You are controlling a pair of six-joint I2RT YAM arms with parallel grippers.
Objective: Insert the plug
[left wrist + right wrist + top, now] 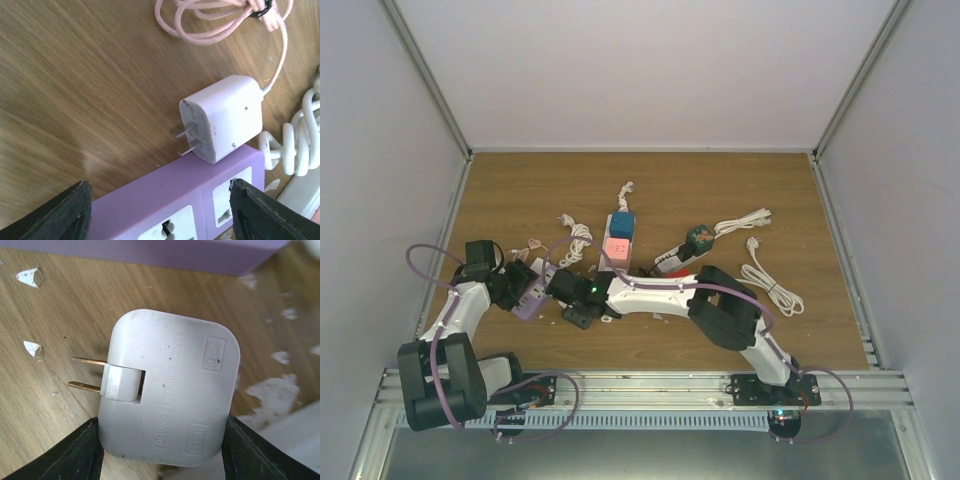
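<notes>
A white folding plug [167,390] with two brass prongs pointing left lies low over the wood, and my right gripper [162,440] is shut on it, one black finger [75,452] pressed against each side. Just beyond it is the purple power strip [190,257]. In the left wrist view the purple power strip [165,200] shows two white sockets, and my left gripper [157,186] is shut on it, its fingers [55,215] against the ends. From above, both grippers [525,285] [562,290] meet at the strip [533,302]; the plug is hidden there.
A second white plug [222,117] on a pink cable [220,20] lies against the strip's far side. A white strip with blue and pink adapters [619,240], coiled white cables [765,275] [578,235] and a green-and-red adapter [698,238] lie mid-table. Walls enclose three sides.
</notes>
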